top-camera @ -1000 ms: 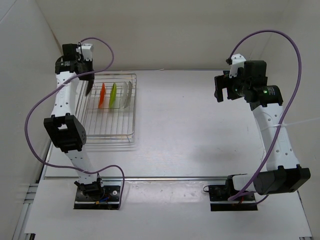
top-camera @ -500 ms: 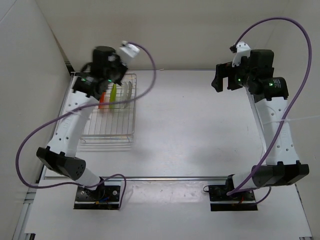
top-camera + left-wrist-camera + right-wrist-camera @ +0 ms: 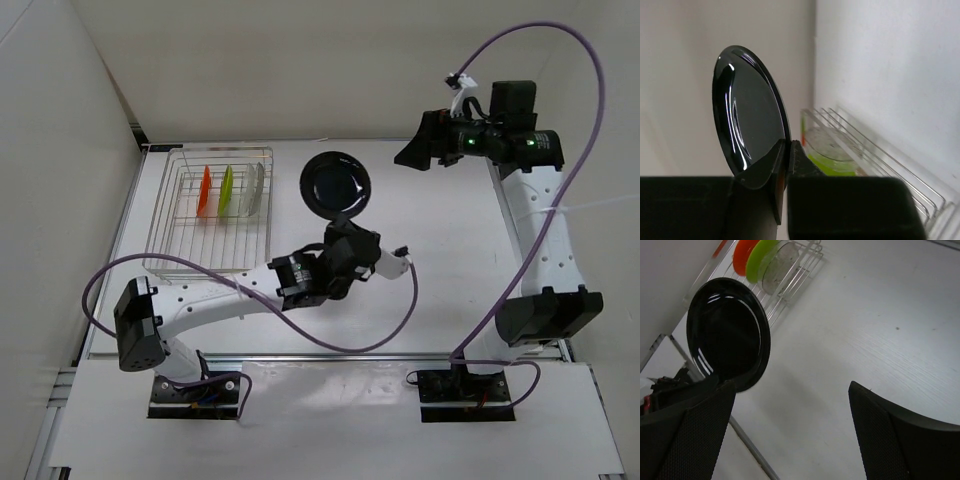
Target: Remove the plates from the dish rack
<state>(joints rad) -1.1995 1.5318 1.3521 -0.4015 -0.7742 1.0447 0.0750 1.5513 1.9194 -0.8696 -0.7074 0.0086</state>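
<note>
Where the black plate (image 3: 336,184) is: outside the dish rack (image 3: 205,240), in the air over the table (image 3: 430,260), beside the rack's far right corner in the top view.
Left gripper (image 3: 343,220): jaws pressed together on the black plate's lower rim, one finger on each face, with the plate standing up from the fingertips.
Black plate's pose: glossy hollow face turned toward the overhead camera and toward the right wrist camera; it appears tilted rather than level.
Right gripper (image 3: 412,152): jaws spread wide with nothing between them, raised at the far right of the table, well apart from the plate and pointing its way.
Dish rack: silver wire basket on the table's far left side, its long side running from near to far.
Rack contents: three plates standing on edge in a row across the far end.
Orange-red plate (image 3: 205,190): leftmost in the row.
Lime green plate (image 3: 227,189): in the middle, just beside the orange-red one.
Clear plate (image 3: 256,189): rightmost, nearest the rack's right wall; it seems to lean toward that wall, though the view does not show whether it touches.
Left arm: stretched high across the table from its base, passing in front of the rack.
</note>
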